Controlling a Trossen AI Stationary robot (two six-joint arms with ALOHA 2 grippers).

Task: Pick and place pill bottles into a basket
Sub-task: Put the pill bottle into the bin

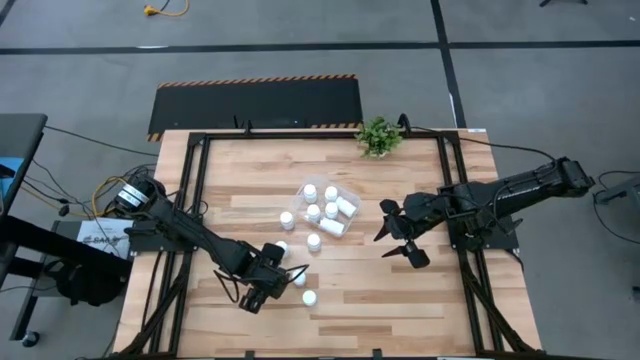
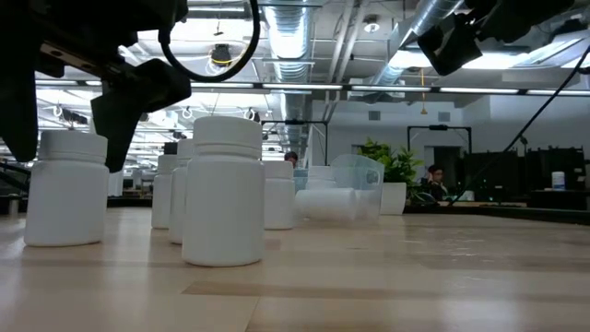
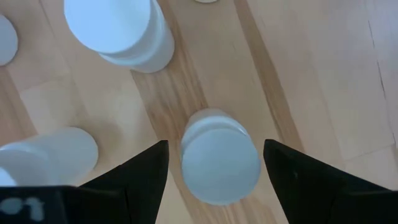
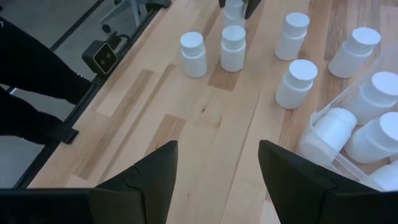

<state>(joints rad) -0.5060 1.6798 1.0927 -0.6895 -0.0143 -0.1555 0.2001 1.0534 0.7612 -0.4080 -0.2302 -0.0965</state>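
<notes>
High view shows the pill bottles as small white cylinders with flat white caps: several crowd inside the clear basket point(image 1: 345, 193) at the table's middle, two of them lying on their sides, and a few more stand on the wood just beside it and toward the near edge. The left gripper point(image 1: 284, 274) hangs low over one standing bottle point(image 1: 298, 279), fingers spread to either side of it without visibly touching. Left wrist view makes that plain: the bottle's round cap point(image 3: 220, 163) sits between the two dark fingers point(image 3: 140, 177) with wood showing on each side, which the overhead picture cannot resolve. The right gripper point(image 1: 395, 231) waits beyond the basket's right side, fingers parted and holding nothing. Low view alone shows the bottles' ribbed caps.
</notes>
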